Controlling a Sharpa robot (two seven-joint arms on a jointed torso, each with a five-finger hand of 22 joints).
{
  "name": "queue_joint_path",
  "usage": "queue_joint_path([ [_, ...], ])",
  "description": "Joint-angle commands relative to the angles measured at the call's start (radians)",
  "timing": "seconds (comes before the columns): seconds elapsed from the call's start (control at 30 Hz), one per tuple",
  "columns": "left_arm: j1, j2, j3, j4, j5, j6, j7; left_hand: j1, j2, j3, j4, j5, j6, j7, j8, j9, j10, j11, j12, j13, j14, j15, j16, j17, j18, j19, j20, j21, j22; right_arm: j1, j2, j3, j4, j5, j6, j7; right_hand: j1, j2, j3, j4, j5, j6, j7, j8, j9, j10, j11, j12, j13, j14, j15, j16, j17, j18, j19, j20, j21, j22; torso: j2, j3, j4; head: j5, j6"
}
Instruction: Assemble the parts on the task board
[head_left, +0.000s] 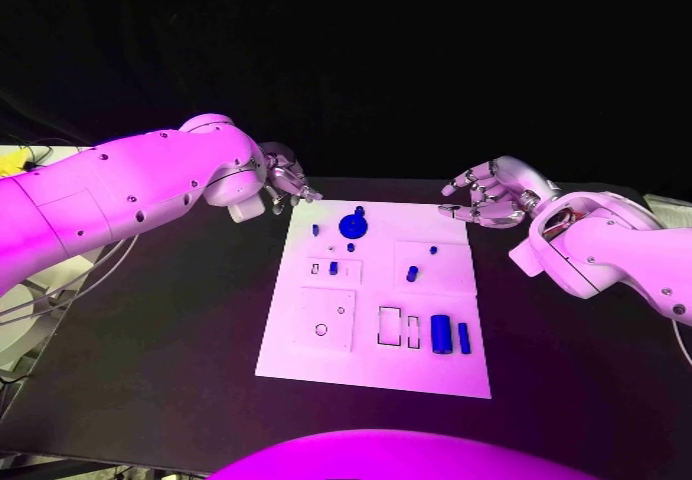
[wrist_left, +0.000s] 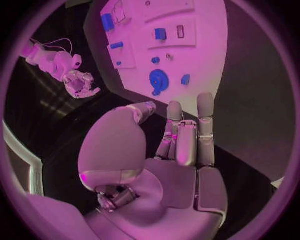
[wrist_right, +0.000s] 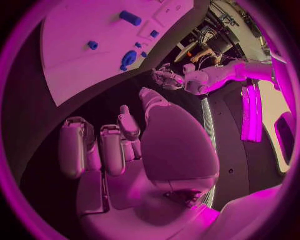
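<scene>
I see both hands, left (head_left: 277, 185) and right (head_left: 490, 195), empty, fingers apart, flanking the board (head_left: 289, 340). The parts (head_left: 441, 333) look small, rigid, light; I judge a fingertip pinch on their sides best.

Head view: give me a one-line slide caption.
Both robot hands, left and right, hover empty beyond the task board, blue parts untouched.

My feed: strong magenta light over whole scene. Task board (head_left: 378, 330) brightest thing, near washed out, fine outlines faint. Counter (head_left: 159, 350) dark, background black, no detail there. Left arm (head_left: 130, 190) glares pink, surface detail mostly lost. Shadows soft, hard for me to trace. Wrist views bend heavily at circle rim, straight board edges curve. Left hand (wrist_left: 169, 165) and right hand (wrist_right: 131, 165) loom close, slightly soft. Small blue parts (head_left: 441, 333) read crisp against board.
</scene>
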Motion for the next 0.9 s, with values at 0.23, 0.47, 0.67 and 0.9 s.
queue_joint_path([
  [0.23, 0.001, 0.09, -0.019, -0.135, -0.061, 0.131, 0.003, -0.057, 0.006, -0.04, -0.001, -0.007, 0.025, -0.005, 0.006, -0.018, 0.004, 0.002, 0.008, -0.006, 0.009, 0.003, 0.014, 0.015, 0.005, 0.018, -0.001, 0.009, 0.013, -0.001, 0.001, 0.0, 0.003, -0.007, 0.006, 0.01, -0.009, -0.002, 0.007, 0.001, 0.003, -0.007, 0.001, 0.006, -0.001, -0.005, 0.0, -0.004, -0.001, 0.055, 0.001, -0.007, 0.131, 0.016, 0.032, 0.0, -0.005, 0.196, 0.008, -0.0027, -0.005, 0.003, 0.006],
  [0.47, 0.001, 0.127, -0.025, -0.193, -0.072, 0.144, 0.0, -0.075, 0.014, -0.058, -0.001, -0.006, 0.037, -0.01, 0.017, -0.02, 0.006, -0.001, 0.012, -0.008, 0.014, 0.0, 0.022, 0.03, 0.002, 0.029, -0.002, 0.02, 0.033, 0.0, 0.002, 0.0, 0.005, -0.007, 0.006, 0.01, -0.009, -0.002, 0.007, 0.001, 0.003, -0.007, 0.001, 0.006, -0.001, -0.005, 0.0, -0.004, -0.001, 0.055, 0.001, -0.007, 0.131, 0.016, 0.032, 0.0, -0.005, 0.196, 0.014, -0.003, -0.007, 0.007, 0.009],
  [0.67, 0.001, 0.142, -0.026, -0.219, -0.079, 0.159, -0.003, -0.084, 0.019, -0.068, -0.001, -0.006, 0.044, -0.014, 0.025, -0.02, 0.01, -0.004, 0.017, -0.008, 0.019, -0.002, 0.028, 0.041, -0.001, 0.04, -0.004, 0.03, 0.051, 0.0, 0.001, 0.0, 0.008, -0.007, 0.006, 0.01, -0.009, -0.002, 0.007, 0.001, 0.003, -0.007, 0.001, 0.006, -0.001, -0.005, 0.0, -0.004, -0.001, 0.055, 0.001, -0.007, 0.131, 0.016, 0.032, 0.0, -0.005, 0.196, 0.013, -0.0038, -0.0062, 0.007, 0.007],
  [0.9, 0.0, 0.154, -0.034, -0.241, -0.081, 0.206, -0.009, -0.086, 0.02, -0.071, -0.001, -0.006, 0.045, -0.014, 0.027, -0.02, 0.01, -0.005, 0.018, -0.008, 0.018, -0.003, 0.028, 0.039, -0.001, 0.039, -0.004, 0.03, 0.051, 0.0, 0.001, 0.0, 0.01, -0.007, 0.005, 0.01, -0.009, -0.002, 0.007, 0.001, 0.003, -0.007, 0.001, 0.006, -0.001, -0.005, 0.0, -0.004, -0.001, 0.055, 0.001, -0.007, 0.131, 0.016, 0.032, 0.0, -0.005, 0.196, 0.012, -0.0035, -0.0061, 0.007, 0.004],
])
